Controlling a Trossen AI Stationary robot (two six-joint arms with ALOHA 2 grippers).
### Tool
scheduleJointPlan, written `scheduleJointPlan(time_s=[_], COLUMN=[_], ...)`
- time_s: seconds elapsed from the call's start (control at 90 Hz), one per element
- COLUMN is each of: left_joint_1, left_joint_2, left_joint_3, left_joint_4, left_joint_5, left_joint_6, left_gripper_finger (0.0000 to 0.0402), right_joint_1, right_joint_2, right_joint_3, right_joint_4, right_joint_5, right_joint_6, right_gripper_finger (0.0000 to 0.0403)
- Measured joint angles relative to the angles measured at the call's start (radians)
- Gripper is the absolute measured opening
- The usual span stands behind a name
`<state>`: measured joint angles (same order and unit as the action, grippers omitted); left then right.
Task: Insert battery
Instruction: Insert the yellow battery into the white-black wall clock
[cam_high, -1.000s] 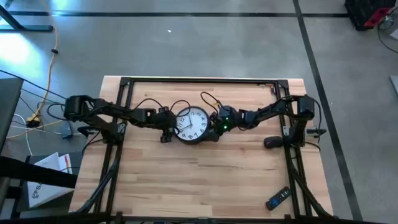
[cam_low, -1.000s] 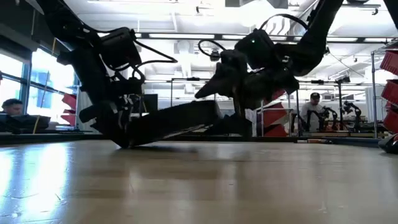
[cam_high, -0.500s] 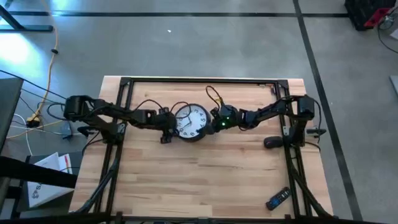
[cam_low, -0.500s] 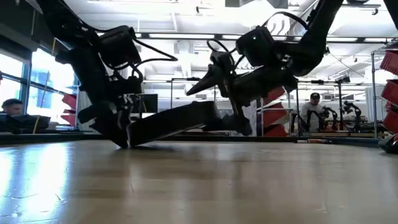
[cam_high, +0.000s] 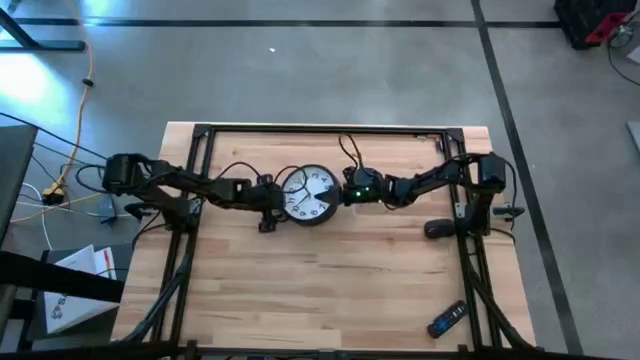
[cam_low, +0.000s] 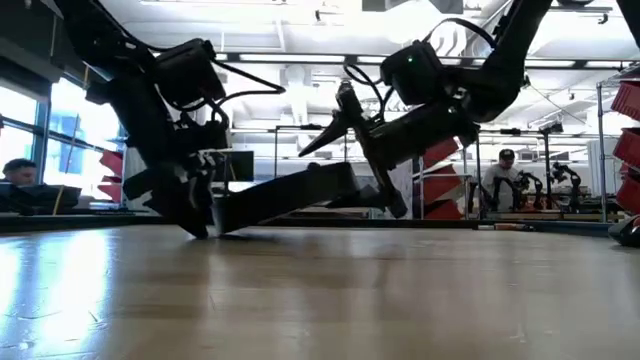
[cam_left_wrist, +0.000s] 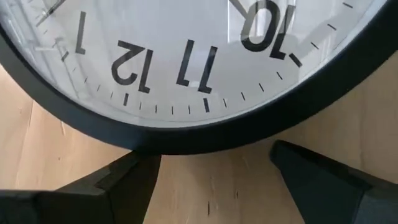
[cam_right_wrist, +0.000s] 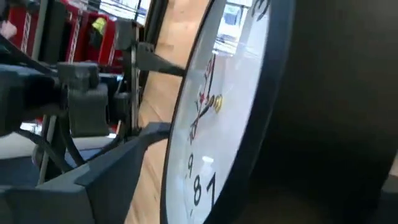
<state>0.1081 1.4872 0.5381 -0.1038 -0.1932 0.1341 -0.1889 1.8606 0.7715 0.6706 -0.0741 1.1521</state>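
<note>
The left gripper (cam_high: 268, 203), jaws spread, sits at the clock's (cam_high: 307, 195) left rim at mid-table. The clock is tilted, left edge on the table (cam_high: 330, 280). The right gripper's jaws are spread wide around its raised right rim.

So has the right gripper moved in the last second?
Yes. In the high view the right gripper has shifted toward the table's far edge, lifting its side of the clock.
</note>
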Motion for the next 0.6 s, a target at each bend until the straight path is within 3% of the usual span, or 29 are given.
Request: scheduleJointPlan(time_s=[0.311,0.6], left_joint_1=[0.000,-0.005], left_joint_2=[0.002,0.002], left_joint_3=[-0.001,-0.001], left_joint_4=[0.054,0.069], left_joint_5=[0.001,-0.007], left_joint_6=[0.000,-0.002], left_gripper_finger=[0.0305,0.0305], right_joint_1=[-0.001,-0.001], right_joint_2=[-0.001,-0.001], right_joint_3=[0.000,0.000], right_joint_4=[0.028,0.045], right_joint_5=[0.039,0.080], right_joint_6=[0.010,-0.006], right_gripper_finger=[0.0224,0.0171])
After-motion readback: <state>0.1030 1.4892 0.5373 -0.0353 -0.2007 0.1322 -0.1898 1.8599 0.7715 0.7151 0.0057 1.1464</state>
